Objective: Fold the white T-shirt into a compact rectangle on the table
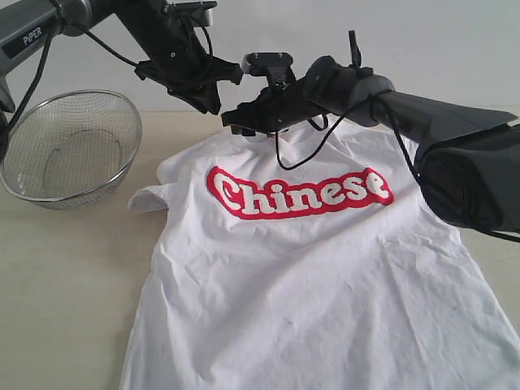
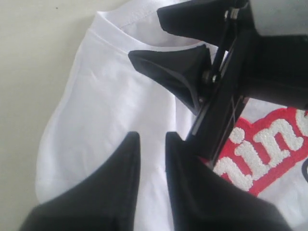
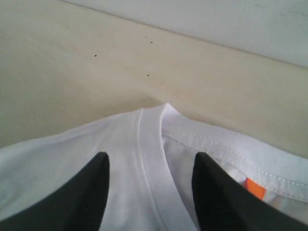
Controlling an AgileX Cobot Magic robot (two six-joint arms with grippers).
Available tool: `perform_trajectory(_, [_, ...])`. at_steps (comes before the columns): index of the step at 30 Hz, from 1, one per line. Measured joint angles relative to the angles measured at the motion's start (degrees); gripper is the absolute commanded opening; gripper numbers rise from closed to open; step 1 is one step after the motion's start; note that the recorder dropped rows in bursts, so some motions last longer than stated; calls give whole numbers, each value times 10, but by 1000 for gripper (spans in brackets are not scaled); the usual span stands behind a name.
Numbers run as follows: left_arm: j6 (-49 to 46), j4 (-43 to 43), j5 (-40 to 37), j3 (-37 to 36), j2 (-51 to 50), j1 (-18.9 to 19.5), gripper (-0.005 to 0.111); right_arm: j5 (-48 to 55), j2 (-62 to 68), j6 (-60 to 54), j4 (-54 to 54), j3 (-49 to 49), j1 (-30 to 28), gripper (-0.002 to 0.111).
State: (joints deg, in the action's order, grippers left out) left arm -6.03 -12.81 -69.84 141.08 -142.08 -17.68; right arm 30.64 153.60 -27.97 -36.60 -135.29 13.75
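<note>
The white T-shirt [image 1: 309, 276] lies face up and spread on the table [image 1: 65, 284], its red-outlined "Chinese" lettering [image 1: 299, 193] showing. My right gripper [image 1: 242, 127] is down at the collar, reaching in from the right. In the right wrist view it [image 3: 151, 155] stands open, its fingers on either side of the collar band [image 3: 149, 144], beside the orange neck tag [image 3: 255, 188]. My left gripper [image 1: 210, 101] hovers well above the shirt's left shoulder. Its jaws [image 2: 152, 134] are a narrow gap apart with nothing between them, only shirt cloth [image 2: 106, 106] below.
A silver wire-mesh bowl [image 1: 69, 146] stands on the table at the back left, close to the left arm. The shirt's left sleeve [image 1: 150, 199] is bunched toward the bowl. Both arms crowd together over the collar area.
</note>
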Motion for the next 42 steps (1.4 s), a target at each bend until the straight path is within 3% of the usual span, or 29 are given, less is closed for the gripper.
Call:
perform_trajectory(5, [0, 0, 0, 0, 0, 0, 19, 5, 1, -5, -2, 0, 4, 42])
perform_trajectory(7, [0, 0, 0, 0, 0, 0, 19, 16, 1, -12, -2, 0, 6, 30])
perform_trajectory(10, [0, 0, 0, 0, 0, 0, 19, 36, 1, -38, -2, 0, 6, 2])
perform_trajectory(11, [0, 1, 0, 0, 0, 0, 19, 44, 1, -47, -1, 0, 6, 0])
perform_trajectory(29, [-6, 3, 0, 0, 0, 0, 19, 16, 30, -102, 3, -3, 6, 0])
perform_trajectory(42, [-7, 3, 0, 0, 0, 0, 19, -86, 51, 37, 64, -7, 0, 0])
